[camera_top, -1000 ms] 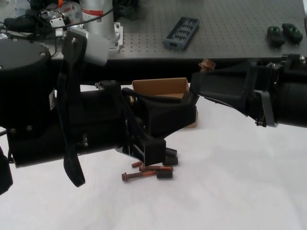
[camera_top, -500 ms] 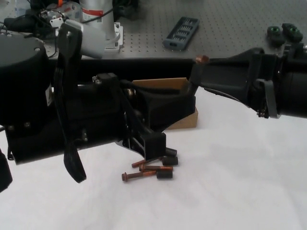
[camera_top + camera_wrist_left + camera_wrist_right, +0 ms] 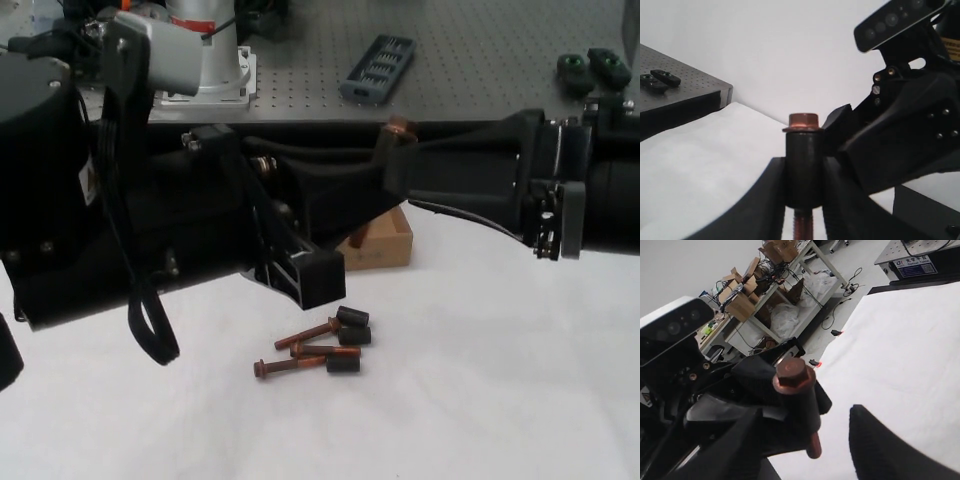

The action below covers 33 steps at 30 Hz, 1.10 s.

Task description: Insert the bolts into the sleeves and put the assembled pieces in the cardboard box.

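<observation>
L gripper point(image 3: 804, 175) clamped on sleeve point(image 3: 803, 160) w/ bolt point(image 3: 803, 121) inside — R gripper point(image 3: 805, 420) fingers apart.

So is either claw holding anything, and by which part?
The left claw grips the black sleeve by its sides, the bolt through it. The right claw holds nothing.

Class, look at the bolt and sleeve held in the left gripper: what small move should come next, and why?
Probably lower the left gripper toward the cardboard box and release. The bolt head already sits on the sleeve, so that piece looks assembled, and the right gripper is open, not gripping it.
</observation>
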Tool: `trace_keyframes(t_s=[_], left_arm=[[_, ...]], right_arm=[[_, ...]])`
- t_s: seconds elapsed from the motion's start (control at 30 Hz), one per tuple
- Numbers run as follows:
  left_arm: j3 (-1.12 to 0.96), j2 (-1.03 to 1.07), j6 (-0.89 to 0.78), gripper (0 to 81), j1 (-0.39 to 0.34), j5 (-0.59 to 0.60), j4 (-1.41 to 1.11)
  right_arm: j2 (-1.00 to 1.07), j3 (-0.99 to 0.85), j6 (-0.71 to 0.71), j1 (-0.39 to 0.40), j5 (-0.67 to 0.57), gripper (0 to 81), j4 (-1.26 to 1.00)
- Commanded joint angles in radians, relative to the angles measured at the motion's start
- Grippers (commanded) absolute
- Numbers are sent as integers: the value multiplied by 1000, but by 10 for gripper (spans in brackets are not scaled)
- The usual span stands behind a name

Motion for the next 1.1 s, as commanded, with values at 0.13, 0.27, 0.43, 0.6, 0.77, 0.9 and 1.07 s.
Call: trace_keyframes(t_s=[0.13, 0.27, 0.43, 0.6, 0.77, 0.9, 1.07], left_arm=[[-17, -11, 49, 6, 48, -44, 14], [-25, -3, 119, 6, 118, -59, 122], [-113, 84, 199, 6, 167, -40, 281], [-254, 258, 231, 6, 171, -29, 324], [-432, 469, 228, 6, 171, -52, 365], [-597, 633, 228, 6, 181, -65, 441], [-805, 822, 230, 6, 215, -117, 476]], right_arm=[[-36, -9, -43, 0, -35, 398, 63], [-62, -9, -176, 0, -24, 392, 243], [-82, -9, -385, 0, 69, 354, 528], [-85, -9, -557, 0, 186, 293, 750], [-88, -9, -635, 0, 337, 102, 870], [-87, 1, -652, 0, 375, 20, 881], [-87, 9, -652, 0, 378, 19, 899]])
